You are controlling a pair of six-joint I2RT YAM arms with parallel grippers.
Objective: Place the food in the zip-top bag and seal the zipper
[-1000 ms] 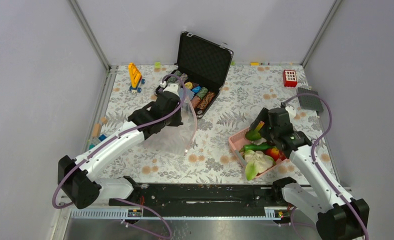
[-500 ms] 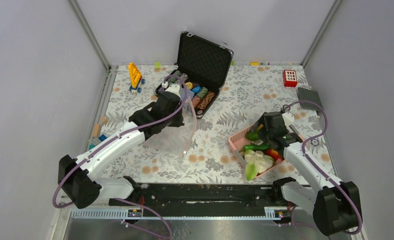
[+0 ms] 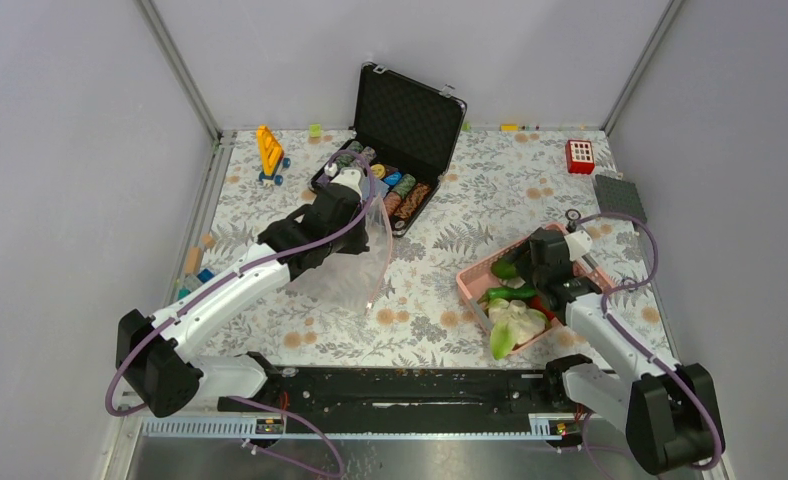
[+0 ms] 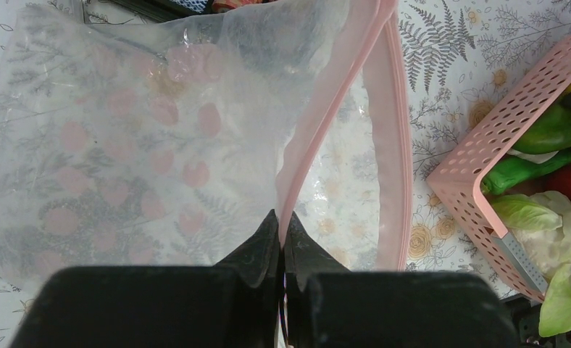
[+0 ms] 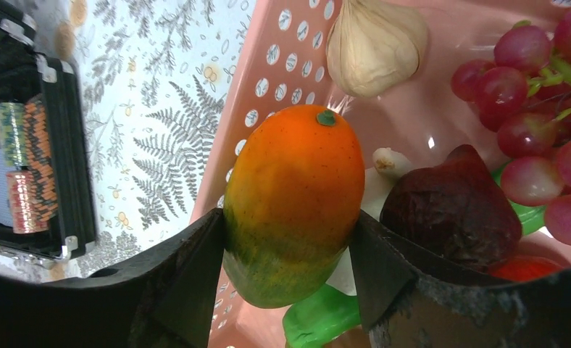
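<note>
The clear zip-top bag lies left of centre, its mouth raised. My left gripper is shut on the pale-pink zipper and pinches one lip, with the bag spread below it. The other lip hangs apart, so the mouth gapes. My right gripper is over the pink basket, with its fingers pressed on both sides of the orange-green mango. Still in the basket are pinkish-red grapes, a dark red fruit, a long green vegetable and white-green leafy pieces.
An open black case with poker chips stands behind the bag. A yellow toy is at the back left. A red block and a grey plate are at the back right. Small blocks lie by the left wall. A white garlic bulb is in the basket.
My right arm has folded lower and its wrist has shifted slightly right over the basket, with the mango still at its fingers. The left arm and the bag have barely moved.
</note>
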